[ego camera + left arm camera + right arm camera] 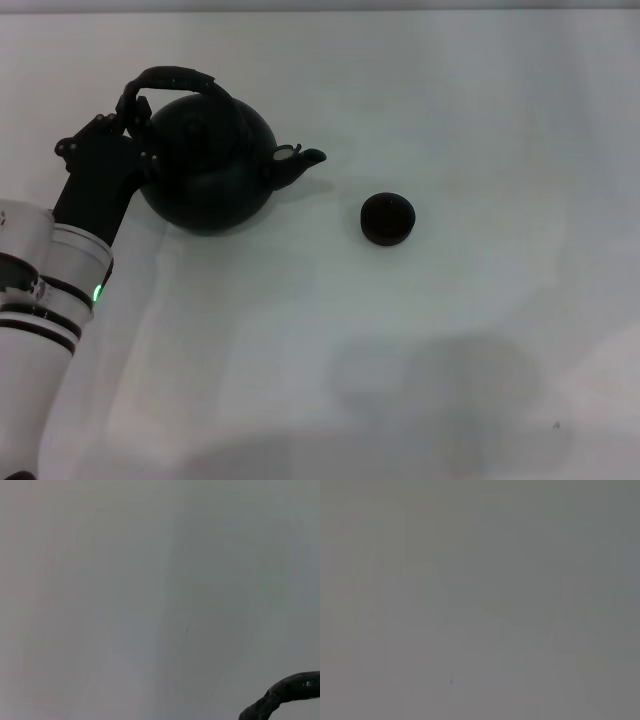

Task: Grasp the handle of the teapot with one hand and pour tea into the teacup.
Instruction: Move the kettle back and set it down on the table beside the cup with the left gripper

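The round matte black teapot (210, 165) stands on the white table at the back left, its short spout (300, 160) pointing right towards the teacup. Its dark arched handle (180, 78) rises over the top. A piece of the handle also shows in the left wrist view (285, 692). The tiny black-brown teacup (387, 219) sits on the table to the right of the spout, apart from it. My left gripper (130, 108) is at the left end of the handle, against the pot's left side. My right gripper is out of view.
The white table (400, 350) fills the head view, with its far edge at the top. My left arm (50, 290) comes in from the lower left. The right wrist view shows only plain grey surface.
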`<state>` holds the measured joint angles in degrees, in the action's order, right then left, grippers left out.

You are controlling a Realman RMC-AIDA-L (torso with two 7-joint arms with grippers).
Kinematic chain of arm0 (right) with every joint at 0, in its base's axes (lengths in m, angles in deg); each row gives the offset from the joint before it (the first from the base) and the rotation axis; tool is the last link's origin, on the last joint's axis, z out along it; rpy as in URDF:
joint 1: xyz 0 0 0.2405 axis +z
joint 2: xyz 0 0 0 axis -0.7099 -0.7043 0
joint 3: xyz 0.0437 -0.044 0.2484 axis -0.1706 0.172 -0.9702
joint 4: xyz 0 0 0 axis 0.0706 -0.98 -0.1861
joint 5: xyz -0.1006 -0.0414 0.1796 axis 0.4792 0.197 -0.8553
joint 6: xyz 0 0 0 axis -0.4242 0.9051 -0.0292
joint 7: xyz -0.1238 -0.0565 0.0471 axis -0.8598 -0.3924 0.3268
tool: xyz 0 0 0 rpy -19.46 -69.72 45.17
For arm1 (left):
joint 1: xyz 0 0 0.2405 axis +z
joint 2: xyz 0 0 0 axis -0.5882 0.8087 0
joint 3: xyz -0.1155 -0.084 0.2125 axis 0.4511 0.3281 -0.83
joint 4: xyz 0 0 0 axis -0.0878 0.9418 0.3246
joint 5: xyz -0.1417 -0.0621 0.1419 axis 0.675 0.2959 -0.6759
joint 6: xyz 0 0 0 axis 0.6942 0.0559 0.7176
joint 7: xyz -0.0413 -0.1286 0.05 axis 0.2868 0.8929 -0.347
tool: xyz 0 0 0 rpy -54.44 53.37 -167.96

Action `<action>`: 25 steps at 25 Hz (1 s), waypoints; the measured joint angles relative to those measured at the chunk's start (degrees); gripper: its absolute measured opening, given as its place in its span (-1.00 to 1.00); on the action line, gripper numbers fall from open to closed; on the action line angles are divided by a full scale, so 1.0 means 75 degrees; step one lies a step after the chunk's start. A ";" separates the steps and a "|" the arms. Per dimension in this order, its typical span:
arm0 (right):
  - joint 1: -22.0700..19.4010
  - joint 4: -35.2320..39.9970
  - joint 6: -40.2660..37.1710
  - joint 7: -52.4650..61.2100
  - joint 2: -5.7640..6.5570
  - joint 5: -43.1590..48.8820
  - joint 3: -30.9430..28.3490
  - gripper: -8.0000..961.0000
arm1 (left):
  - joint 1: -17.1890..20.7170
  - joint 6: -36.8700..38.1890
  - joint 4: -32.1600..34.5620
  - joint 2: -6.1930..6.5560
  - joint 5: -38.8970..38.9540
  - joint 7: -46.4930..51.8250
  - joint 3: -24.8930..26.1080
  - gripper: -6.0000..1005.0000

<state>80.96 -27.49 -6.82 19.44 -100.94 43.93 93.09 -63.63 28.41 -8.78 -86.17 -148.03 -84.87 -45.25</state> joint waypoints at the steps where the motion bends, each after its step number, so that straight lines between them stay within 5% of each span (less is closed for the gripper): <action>1: -0.0001 0.0000 0.0000 0.0000 0.0000 -0.0006 0.0000 0.75 | 0.0000 -0.0039 0.0009 0.0001 0.0000 0.0000 0.0000 -0.79; 11: -0.0007 0.0000 0.0000 0.0002 0.0000 -0.0019 0.0000 0.75 | 0.0028 -0.0174 0.0075 0.0022 0.0000 0.0000 0.0001 -0.78; 25: -0.0042 -0.0033 -0.0032 0.0054 -0.0028 -0.0003 0.0001 0.75 | 0.0085 -0.0069 0.0118 0.0014 -0.0041 0.0183 -0.0010 -0.36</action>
<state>80.64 -27.73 -7.06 19.85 -101.15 43.91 93.09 -62.99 27.89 -7.90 -86.06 -148.34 -83.50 -45.32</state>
